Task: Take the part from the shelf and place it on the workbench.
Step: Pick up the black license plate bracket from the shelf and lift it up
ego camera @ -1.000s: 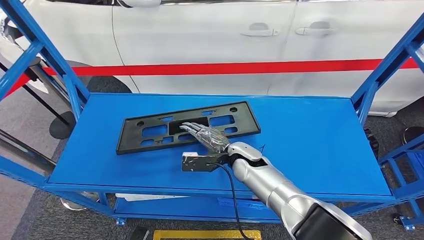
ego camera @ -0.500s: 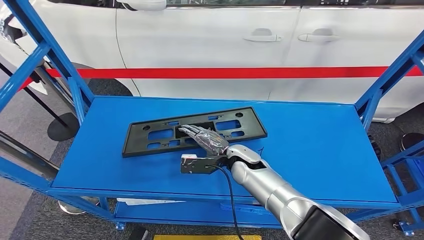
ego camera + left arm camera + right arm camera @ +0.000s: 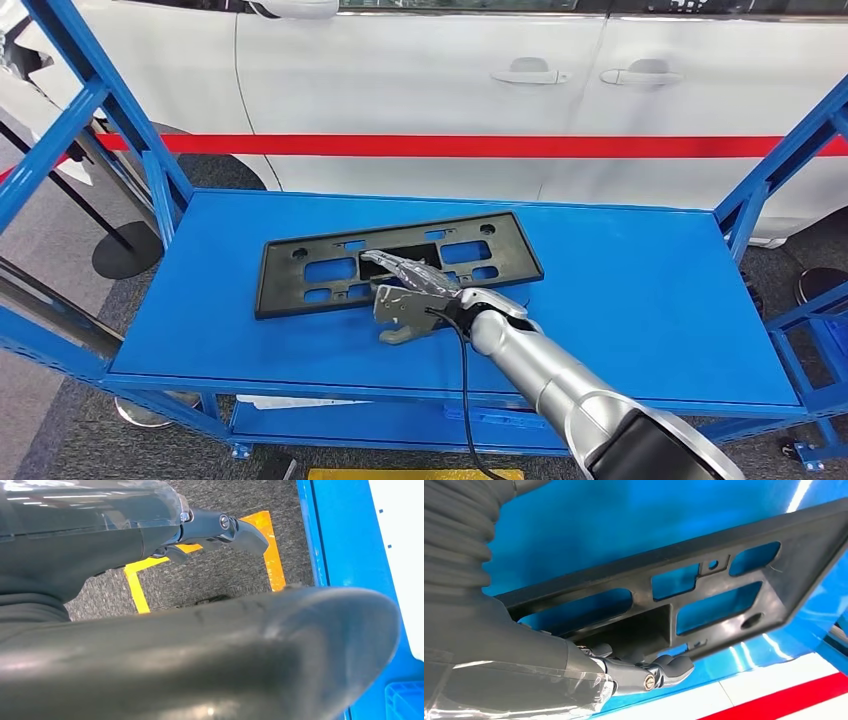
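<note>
The part (image 3: 320,270) is a flat black rectangular frame with several cut-outs, lying on the top deck of the blue shelf (image 3: 640,290), left of its middle. My right hand (image 3: 415,280) reaches over its near edge at the centre. In the right wrist view the dark fingers (image 3: 664,667) reach into the part's (image 3: 724,575) central opening, with the thumb over the deck by the near edge. The part still looks flat on the deck. My left hand (image 3: 215,525) hangs beside the shelf over the floor, fingers straight, holding nothing.
Blue uprights (image 3: 110,110) frame the shelf on both sides. A white car (image 3: 450,90) with a red barrier tape in front of it stands close behind. A lower deck (image 3: 330,415) carries a white sheet. Yellow floor tape (image 3: 272,555) marks the grey carpet by the shelf's front.
My right hand has rolled a little, its fingers still reaching into the centre opening. The camera has drifted a little, shifting the whole scene.
</note>
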